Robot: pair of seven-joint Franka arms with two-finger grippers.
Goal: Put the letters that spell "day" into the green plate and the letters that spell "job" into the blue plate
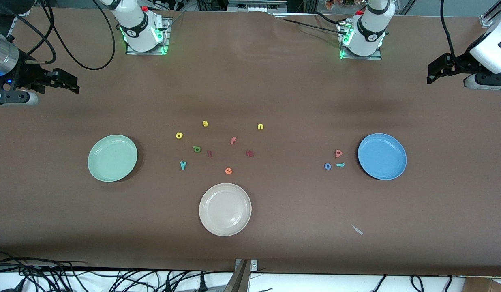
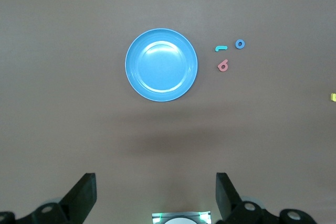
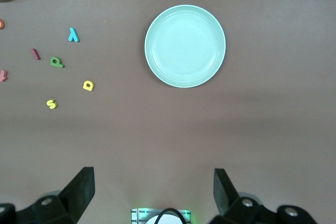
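Both arms wait, pulled back to the ends of the tabletop (image 1: 275,81). Left tool (image 2: 156,192) hangs over bare tabletop at the left arm's end, fingers wide, holding nothing. Right tool (image 3: 153,190) hangs over the right arm's end, also wide and holding nothing.

Green plate (image 1: 112,158) sits toward the right arm's end, w/ nothing in it. Blue plate (image 1: 382,156) sits toward the left arm's end, also w/ nothing in it. Cream-white plate (image 1: 225,209) lies between the 2, nearer the front camera.

"day" letters lie loose on the tabletop between the green plate and the middle: yellow "a" (image 1: 179,135), dark green "d" (image 1: 197,149), teal "y" (image 1: 183,165), none touching.

"job" letters cluster just beside the blue plate: red-pink "b" (image 1: 338,153), teal "j" (image 1: 340,164), blue "o" (image 1: 327,166).

Other letters nearby: yellow "s" (image 1: 205,123), yellow "n" (image 1: 260,127), pink "f" (image 1: 233,140), orange "e" (image 1: 228,171).
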